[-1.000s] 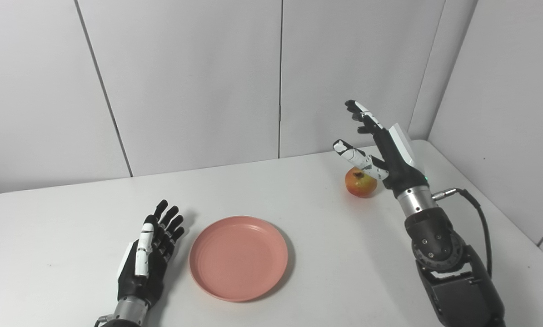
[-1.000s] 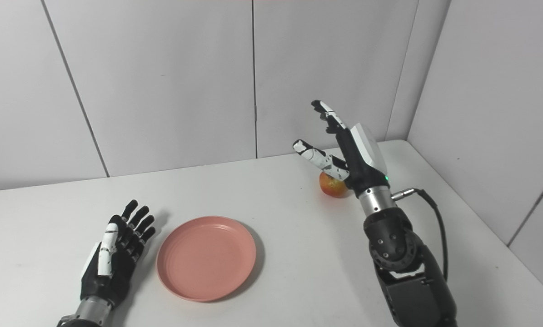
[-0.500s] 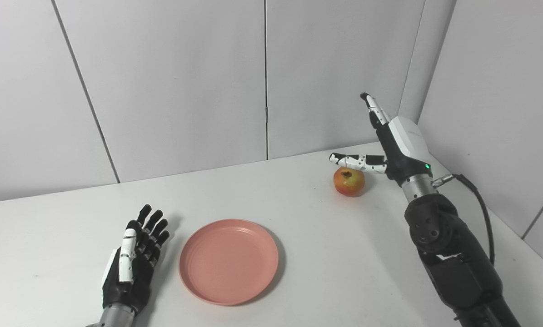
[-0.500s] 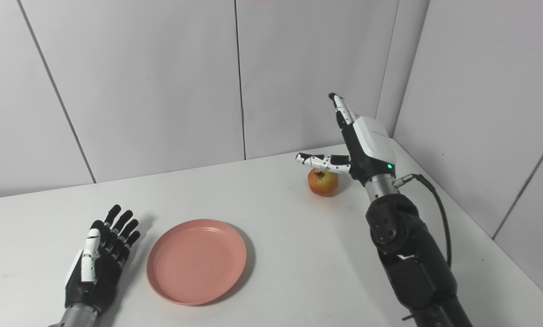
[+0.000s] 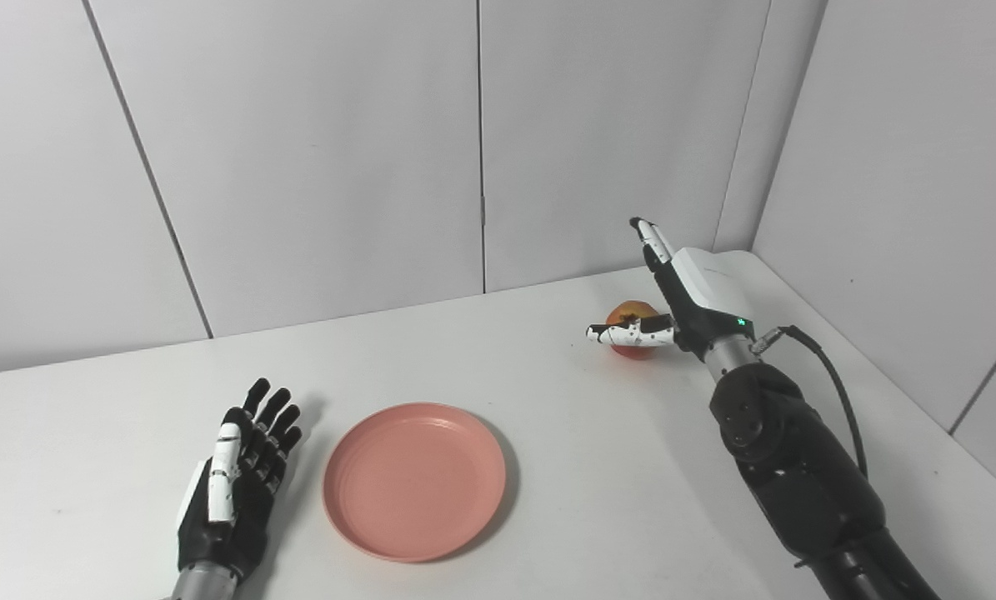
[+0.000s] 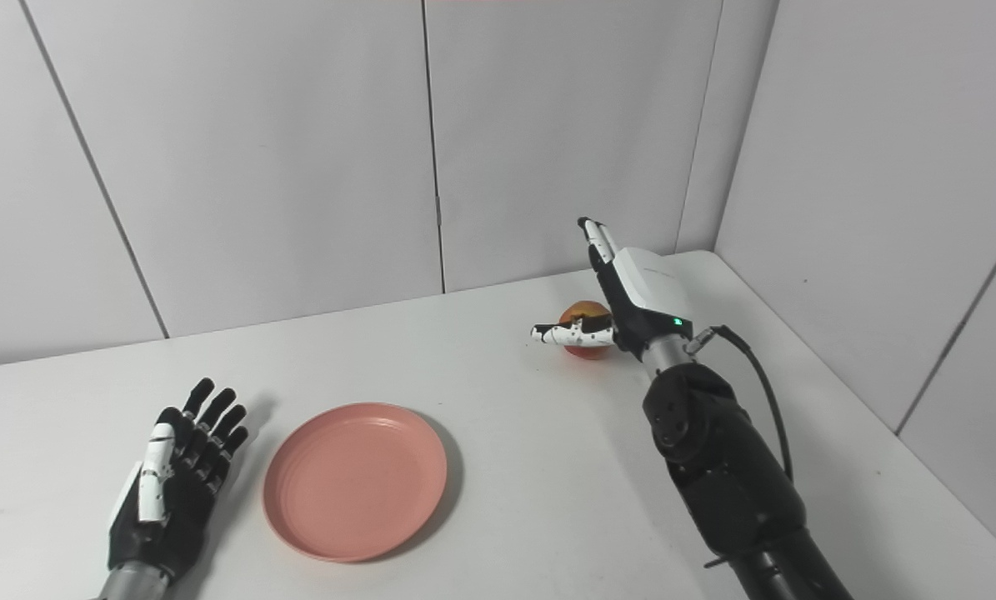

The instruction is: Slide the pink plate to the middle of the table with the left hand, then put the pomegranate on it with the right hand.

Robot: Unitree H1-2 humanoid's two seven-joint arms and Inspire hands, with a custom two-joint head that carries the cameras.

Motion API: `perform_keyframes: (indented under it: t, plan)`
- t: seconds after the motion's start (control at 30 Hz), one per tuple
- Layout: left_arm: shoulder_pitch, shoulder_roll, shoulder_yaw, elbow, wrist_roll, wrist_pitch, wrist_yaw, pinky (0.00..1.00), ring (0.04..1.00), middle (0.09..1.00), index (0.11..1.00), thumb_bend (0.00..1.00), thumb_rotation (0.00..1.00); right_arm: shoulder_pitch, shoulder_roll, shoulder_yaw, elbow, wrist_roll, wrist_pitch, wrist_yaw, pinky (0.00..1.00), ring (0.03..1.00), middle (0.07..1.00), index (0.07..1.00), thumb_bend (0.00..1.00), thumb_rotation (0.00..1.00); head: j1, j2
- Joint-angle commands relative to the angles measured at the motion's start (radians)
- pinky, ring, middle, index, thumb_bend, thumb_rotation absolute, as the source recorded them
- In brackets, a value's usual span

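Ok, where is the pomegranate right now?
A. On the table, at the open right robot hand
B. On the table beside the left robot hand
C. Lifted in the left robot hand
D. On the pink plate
A: the pomegranate sits on the table far right, partly hidden by the thumb of the open right robot hand, away from the pink plate, which holds nothing.

white table [image 5: 598, 467] | grey wall panels [image 5: 314, 150] behind, right
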Motion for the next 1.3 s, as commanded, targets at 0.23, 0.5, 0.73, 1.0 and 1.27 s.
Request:
perform_keyframes:
  t: [0.23, 0.5, 0.73, 1.0, 1.27]
  plan:
    - [0.034, 0.026, 0.001, -0.008, 0.005, 0.038, 0.003, 0.97, 0.954, 0.954, 0.951, 0.35, 1.0, -0.087, -0.021, 0.016, 0.076, -0.005, 0.038, -0.01, 0.71, 0.871, 0.966, 0.976, 1.0, 0.47, 0.001, 0.01]
    - [0.039, 0.029, 0.0, -0.018, 0.005, 0.043, 0.003, 0.97, 0.953, 0.953, 0.95, 0.35, 1.0, -0.12, -0.027, 0.031, 0.185, 0.004, 0.019, -0.03, 0.76, 0.888, 0.96, 0.968, 1.0, 0.47, 0.001, 0.015]
    - [0.04, 0.031, 0.0, -0.022, 0.006, 0.048, 0.005, 0.97, 0.95, 0.95, 0.946, 0.35, 1.0, -0.133, -0.028, 0.038, 0.237, 0.017, 0.019, -0.04, 0.77, 0.894, 0.96, 0.967, 0.99, 0.46, 0.0, 0.018]
    - [0.045, 0.035, -0.006, -0.032, 0.015, 0.049, 0.004, 0.97, 0.948, 0.949, 0.946, 0.35, 1.0, -0.144, -0.025, 0.042, 0.283, 0.034, 0.008, -0.068, 0.77, 0.881, 0.949, 0.946, 0.97, 0.41, 0.007, 0.02]
    - [0.045, 0.035, -0.006, -0.027, 0.008, 0.043, -0.003, 0.98, 0.951, 0.954, 0.952, 0.35, 1.0, -0.142, -0.012, 0.034, 0.306, 0.064, -0.032, -0.141, 0.73, 0.829, 0.886, 0.885, 0.93, 0.31, 0.008, 0.021]
